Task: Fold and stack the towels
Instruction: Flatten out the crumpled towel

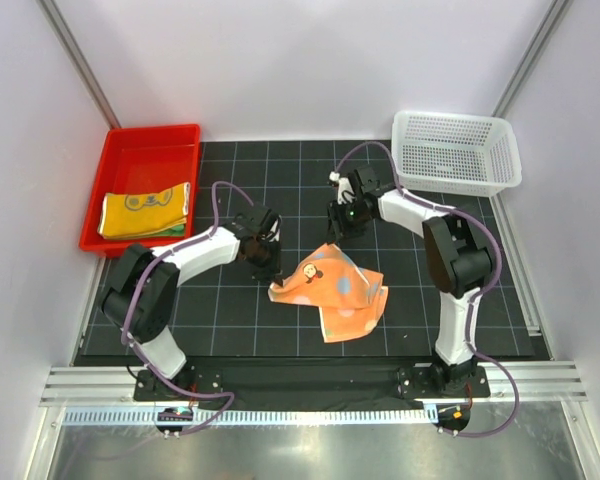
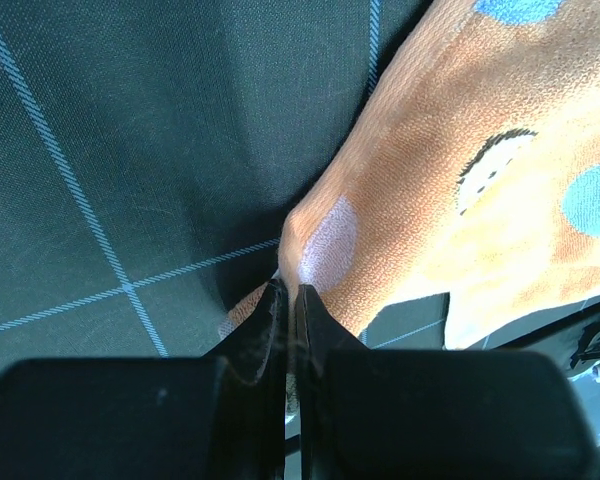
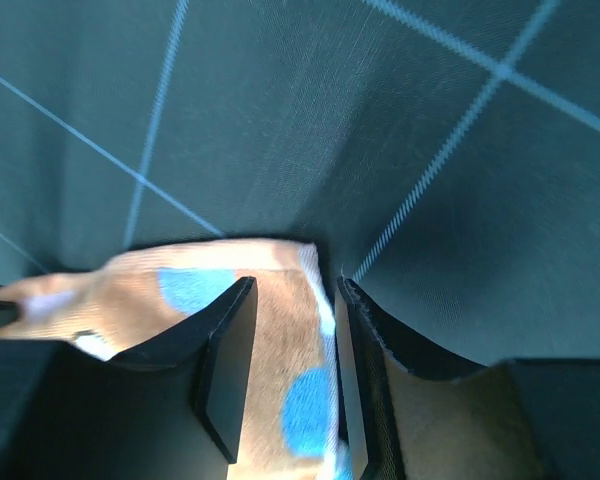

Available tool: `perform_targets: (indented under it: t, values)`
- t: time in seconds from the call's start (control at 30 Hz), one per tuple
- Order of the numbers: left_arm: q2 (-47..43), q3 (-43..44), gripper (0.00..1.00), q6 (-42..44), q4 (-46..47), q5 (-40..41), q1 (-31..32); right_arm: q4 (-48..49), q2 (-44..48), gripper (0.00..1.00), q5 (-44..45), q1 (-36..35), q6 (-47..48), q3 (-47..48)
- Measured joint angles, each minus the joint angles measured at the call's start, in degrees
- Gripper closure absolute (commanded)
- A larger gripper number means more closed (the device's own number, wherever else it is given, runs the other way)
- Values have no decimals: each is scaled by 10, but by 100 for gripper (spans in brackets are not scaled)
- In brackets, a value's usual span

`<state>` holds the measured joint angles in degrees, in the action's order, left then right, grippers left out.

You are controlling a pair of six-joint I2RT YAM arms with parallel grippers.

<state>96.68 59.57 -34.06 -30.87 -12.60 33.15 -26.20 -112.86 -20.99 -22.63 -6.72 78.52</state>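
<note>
Jaws pinched tight on the left gripper: no gap can be seen between them, and a fold of the orange polka-dot towel is clamped at its left corner, with a pale lilac dot bunched up just above the fingertips. Over on the right gripper the jaws are held apart at a moderate width. The towel's far corner is straddled, with cloth and blue dots showing in the gap, but whether the pads are touching the fabric cannot be told.

The towel is spread, rumpled, over the middle of the black gridded mat, a little nearer the near edge than the far one. A small cartoon face is turned up on its left half, and one flap is hanging toward the near edge.

Up in the far left corner a red tray is seen, with a folded yellow-orange towel laid flat inside it. At the far right corner a white mesh basket is parked, well apart from the left arm.
</note>
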Motion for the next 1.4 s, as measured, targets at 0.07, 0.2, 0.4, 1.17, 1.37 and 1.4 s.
perform_targets:
  t: [0.07, 0.2, 0.4, 1.17, 1.37, 1.4]
  values:
    - [0, 0, 100, 0, 1, 0, 0, -3, -24, 55, -8, 0, 20, 7]
    - [0, 0, 100, 1, 2, -1, 0, -6, -36, 54, 7, -5, 54, 26]
    - [-2, 0, 100, 1, 2, -1, 0, 1, -35, 55, 51, -30, 80, 24]
    - [7, 31, 100, 3, -11, 17, 0, 25, 6, 99, 26, -23, 58, -44]
    - [25, 130, 100, 31, -40, 31, -9, 20, 120, 99, 57, -3, 10, -73]
    - [25, 149, 100, 36, -43, 33, -11, 20, 150, 99, 64, -2, 3, -72]
